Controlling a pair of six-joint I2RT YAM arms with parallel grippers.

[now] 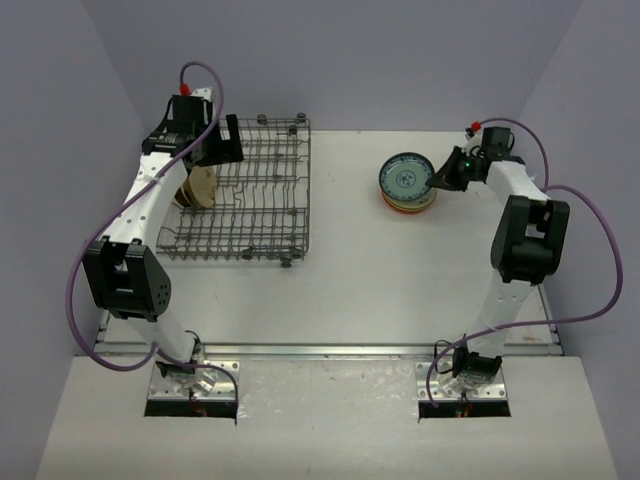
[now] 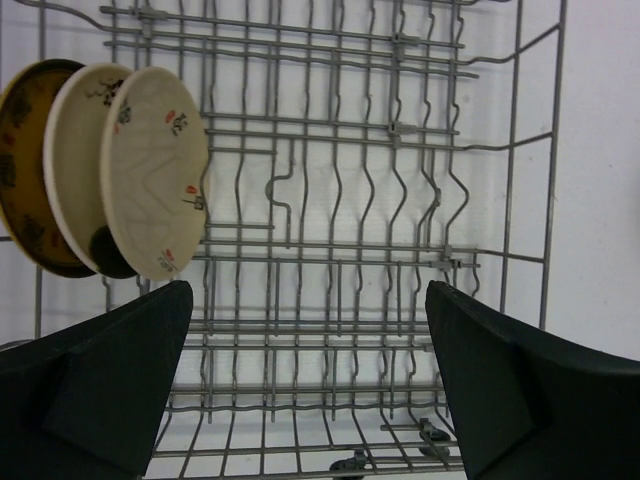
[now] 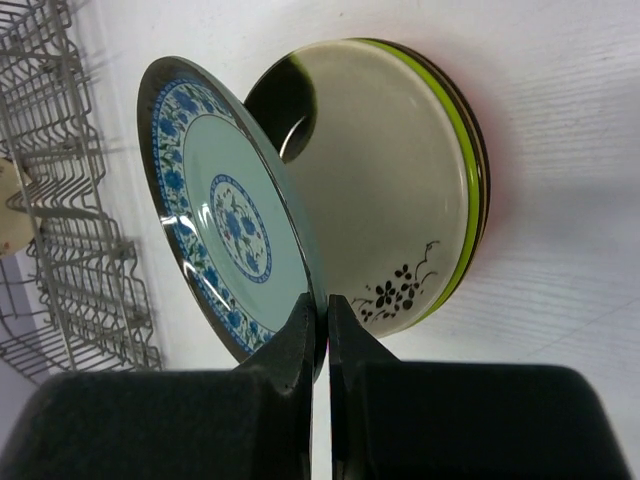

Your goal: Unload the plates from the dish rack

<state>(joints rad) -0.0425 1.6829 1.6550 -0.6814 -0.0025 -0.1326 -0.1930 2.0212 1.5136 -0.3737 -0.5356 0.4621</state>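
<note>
The grey wire dish rack (image 1: 262, 190) stands at the left of the table. Three plates (image 1: 199, 187) stand on edge at its left side. In the left wrist view they are a yellow-brown patterned plate (image 2: 22, 170) and two with beige, flower-patterned faces showing (image 2: 155, 170). My left gripper (image 1: 222, 148) hangs open and empty above the rack (image 2: 400, 200), to the right of those plates (image 2: 310, 350). My right gripper (image 1: 447, 175) is shut on the rim of a teal-patterned plate (image 3: 225, 210), held tilted over a stack of plates (image 3: 410, 170) with lime green and orange rims (image 1: 408, 205).
The stack lies on the white table (image 1: 400, 280) at the right rear, near the right arm's gripper. The rack also shows at the left of the right wrist view (image 3: 60, 200). Purple walls enclose the table on three sides.
</note>
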